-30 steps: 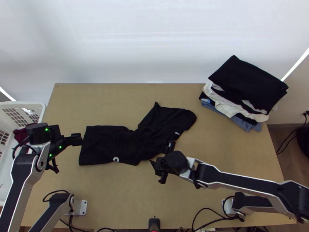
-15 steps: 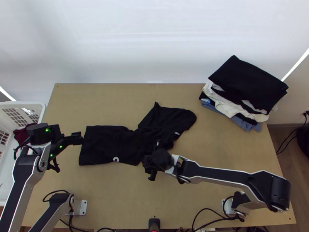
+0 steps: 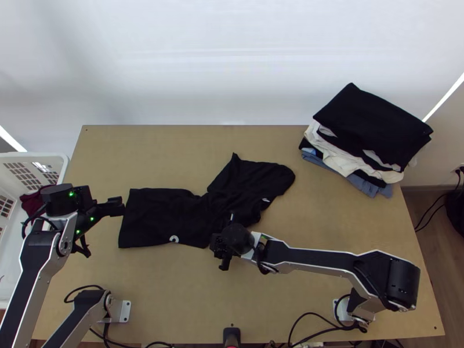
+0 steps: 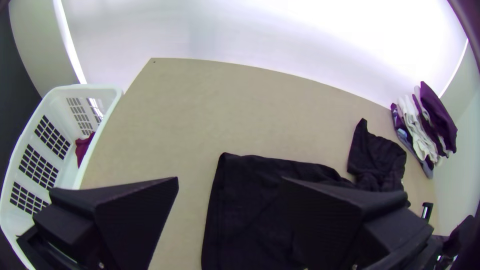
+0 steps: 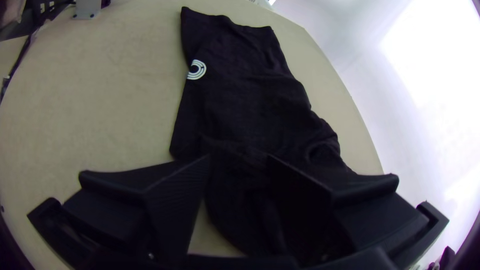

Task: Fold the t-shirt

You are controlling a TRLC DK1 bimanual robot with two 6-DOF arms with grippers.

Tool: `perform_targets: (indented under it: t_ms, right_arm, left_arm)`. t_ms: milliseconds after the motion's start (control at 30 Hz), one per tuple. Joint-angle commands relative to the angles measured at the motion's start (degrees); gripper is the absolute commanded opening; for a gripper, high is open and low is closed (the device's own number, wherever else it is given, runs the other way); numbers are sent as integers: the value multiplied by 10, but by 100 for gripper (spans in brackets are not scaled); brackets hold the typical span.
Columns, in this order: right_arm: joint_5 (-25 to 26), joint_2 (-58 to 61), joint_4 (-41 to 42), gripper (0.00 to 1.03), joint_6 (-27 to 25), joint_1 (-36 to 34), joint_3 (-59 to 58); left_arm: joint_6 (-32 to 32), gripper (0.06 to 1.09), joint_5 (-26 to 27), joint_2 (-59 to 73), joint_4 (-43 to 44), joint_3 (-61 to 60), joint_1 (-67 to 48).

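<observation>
The left gripper [image 3: 103,229] and right gripper [image 3: 224,242] are holding their fingers apart. One black t-shirt [image 3: 162,213] is lying partly bunched, showing one white ring [image 5: 200,69].

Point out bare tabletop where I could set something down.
Bare table runs behind the T-shirt to the clothes stack; more lies between the T-shirt and the table's near edge. It's crowded on the left, with the basket and left end effector, and beneath the right arm.

Open lane: table [image 3: 156,153] beyond the t-shirt [image 3: 159,214].
Right arm [image 3: 313,257] blocks near right; clothes stack [image 3: 371,127] far right; basket [image 3: 35,155] left.
</observation>
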Motion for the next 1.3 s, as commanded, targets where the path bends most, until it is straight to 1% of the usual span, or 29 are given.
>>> perform_targets:
  t_ms: [0,133,267,500,533,567,600,667,733,767,833,900,1067,1267]
  right_arm:
    - [1,15,21,57,-11,-4,12]
    - [1,21,30,57,-19,-7,10]
    - [1,31,45,58,-19,-10,10]
    - [1,53,46,57,-14,-20,10]
    - [1,54,46,54,-13,-21,8]
    - [1,54,51,41,-14,-22,6]
    - [1,53,74,26,-17,-23,-1]
    - [1,51,99,26,-33,-23,-13]
    - [5,48,102,20,-40,-22,-11]
    - [7,44,102,2,-43,-21,-14]
    - [20,39,103,3,-49,-23,-17]
    - [27,35,104,3,-41,-30,-15]
    - [57,13,104,3,-5,-50,-8]
    - [84,-28,104,3,23,-81,-11]
  left_arm:
    - [-8,103,7,5,10,-10,5]
    - [-7,103,7,6,10,-11,6]
    - [-6,103,7,6,10,-14,9]
    - [-4,103,7,6,10,-12,10]
    - [-4,103,7,6,10,-11,10]
    - [-3,103,7,6,10,-11,11]
    - [-3,103,7,6,10,-11,13]
    - [0,103,7,6,9,-12,17]
    - [0,103,7,6,9,-12,19]
    - [0,103,7,6,9,-12,19]
    - [0,103,7,6,9,-14,19]
    - [0,103,7,6,9,-14,19]
    - [-1,103,36,6,11,-12,26]
    - [-1,103,41,22,13,-2,39]
